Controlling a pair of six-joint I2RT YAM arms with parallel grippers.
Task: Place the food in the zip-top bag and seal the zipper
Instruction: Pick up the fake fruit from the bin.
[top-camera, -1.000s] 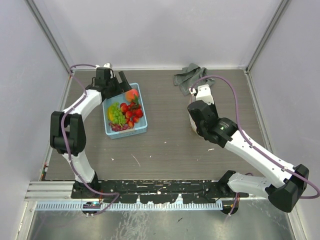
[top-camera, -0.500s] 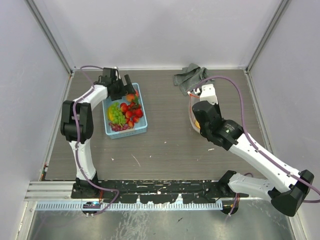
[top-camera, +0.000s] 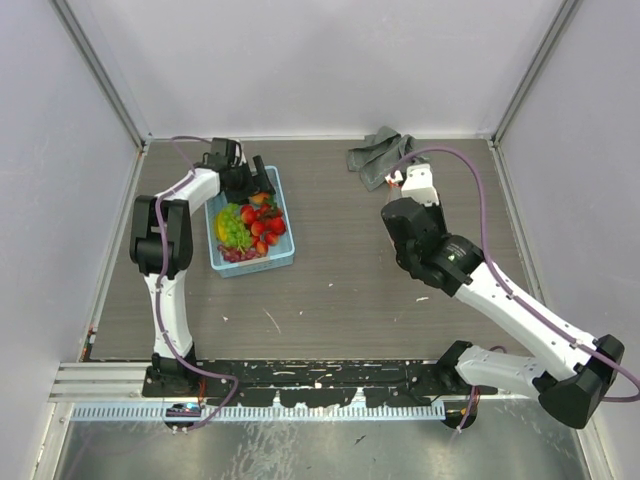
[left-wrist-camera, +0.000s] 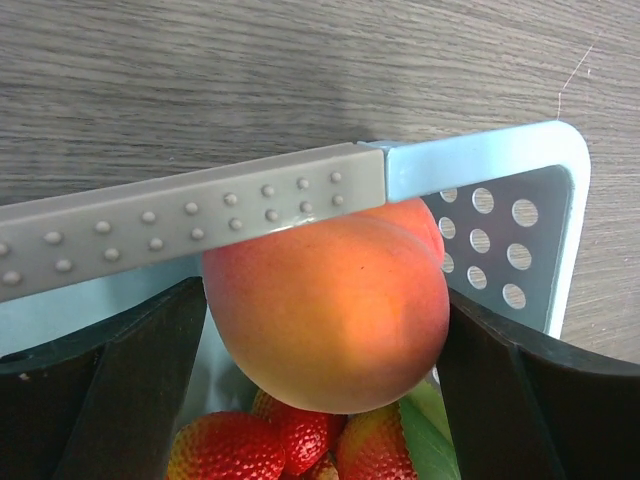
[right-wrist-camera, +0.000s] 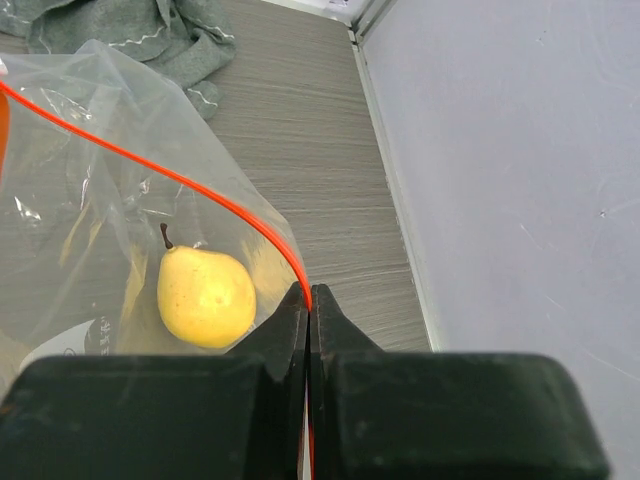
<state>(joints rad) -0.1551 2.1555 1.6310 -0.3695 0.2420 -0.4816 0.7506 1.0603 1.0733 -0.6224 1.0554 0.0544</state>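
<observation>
My left gripper (top-camera: 258, 185) is at the far end of the light blue basket (top-camera: 250, 268). In the left wrist view its open jaws (left-wrist-camera: 325, 300) are on both sides of the orange-red peach (left-wrist-camera: 330, 310), which sits above red strawberries (left-wrist-camera: 230, 450). Green grapes (top-camera: 235, 232), strawberries (top-camera: 265, 230) and a yellow fruit (top-camera: 220, 228) lie in the basket. My right gripper (right-wrist-camera: 308, 295) is shut on the red-orange zipper (right-wrist-camera: 180, 180) of the clear zip-top bag (right-wrist-camera: 80, 150), which holds a yellow pear-shaped fruit (right-wrist-camera: 205, 295). From above, the right wrist (top-camera: 398, 212) hides the bag.
A grey cloth (top-camera: 375, 155) lies crumpled at the back, just beyond the bag; it also shows in the right wrist view (right-wrist-camera: 120, 30). The basket's rim (left-wrist-camera: 480, 165) carries a grey studded strip (left-wrist-camera: 200, 215) right behind the peach. The right wall (right-wrist-camera: 500, 150) is close to the bag.
My left gripper has swung right over the basket's far end and come down around the peach. My right wrist has shifted slightly back with the bag.
</observation>
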